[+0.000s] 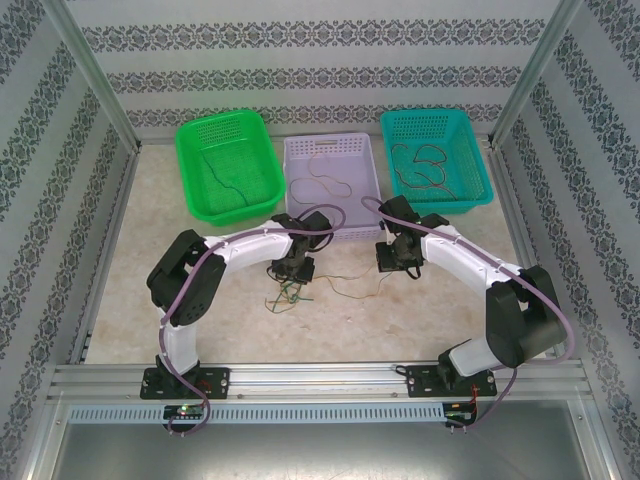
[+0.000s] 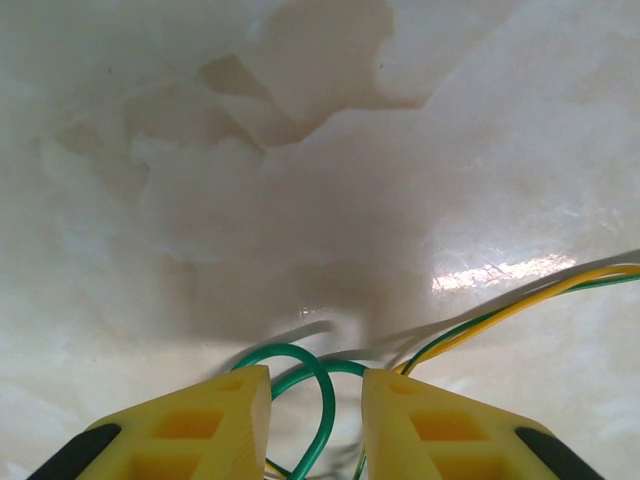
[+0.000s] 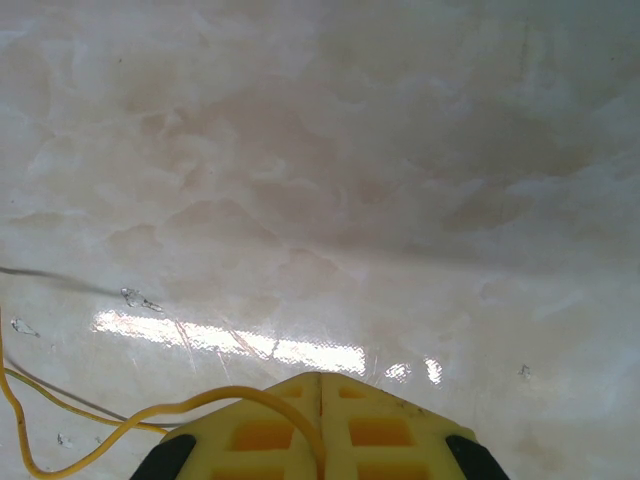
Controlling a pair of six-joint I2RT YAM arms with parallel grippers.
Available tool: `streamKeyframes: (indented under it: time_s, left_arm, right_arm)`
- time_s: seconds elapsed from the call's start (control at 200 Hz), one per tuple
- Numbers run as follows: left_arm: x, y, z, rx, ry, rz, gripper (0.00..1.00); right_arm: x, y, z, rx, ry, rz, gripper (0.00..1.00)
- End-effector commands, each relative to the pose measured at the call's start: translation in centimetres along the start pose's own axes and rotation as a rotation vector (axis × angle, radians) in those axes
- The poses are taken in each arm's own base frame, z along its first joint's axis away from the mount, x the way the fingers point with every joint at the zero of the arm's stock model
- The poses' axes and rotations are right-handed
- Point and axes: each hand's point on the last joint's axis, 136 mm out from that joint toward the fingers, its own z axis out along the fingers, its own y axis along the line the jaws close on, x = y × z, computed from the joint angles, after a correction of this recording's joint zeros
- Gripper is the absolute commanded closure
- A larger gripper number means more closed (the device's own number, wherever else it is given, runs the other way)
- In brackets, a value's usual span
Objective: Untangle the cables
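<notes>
- Left gripper (image 2: 315,380) is released, its yellow fingers (image 2: 225,415) apart; a green cable (image 2: 290,350) loops through the gap, not pinched.
- Green and yellow strands run off to the right on the table in the left wrist view.
- Right gripper (image 3: 320,382) is clenched on the yellow cable (image 3: 200,400), which enters the seam between the fingers.
- The tangle of cables (image 1: 285,295) lies on the table (image 1: 200,230), just under the left gripper; a thin strand (image 1: 350,290) stretches toward the right gripper.
- Green basket (image 1: 228,165), lavender basket (image 1: 333,175) and teal basket (image 1: 436,160) sit at the far edge, with wires inside.
</notes>
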Motion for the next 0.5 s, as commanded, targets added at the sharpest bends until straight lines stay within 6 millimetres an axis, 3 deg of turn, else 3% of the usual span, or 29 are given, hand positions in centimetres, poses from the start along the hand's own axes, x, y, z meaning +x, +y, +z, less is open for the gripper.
streamKeyframes:
  time_s: [0.0,0.33,0.495]
  left_arm:
    - [1.7,1.0,0.5,-0.074,0.051,0.046,0.72]
    - [2.4,1.6,1.5,-0.105,0.071,0.062,0.77]
    - [2.6,1.8,1.9,-0.108,0.064,0.057,0.87]
  right_arm:
    - [0.1,-0.1,-0.1,0.006,-0.011,0.012,1.0]
    - [0.3,-0.1,0.0,0.003,-0.01,0.02,1.0]
    - [0.4,-0.1,0.0,0.004,-0.009,0.022,1.0]
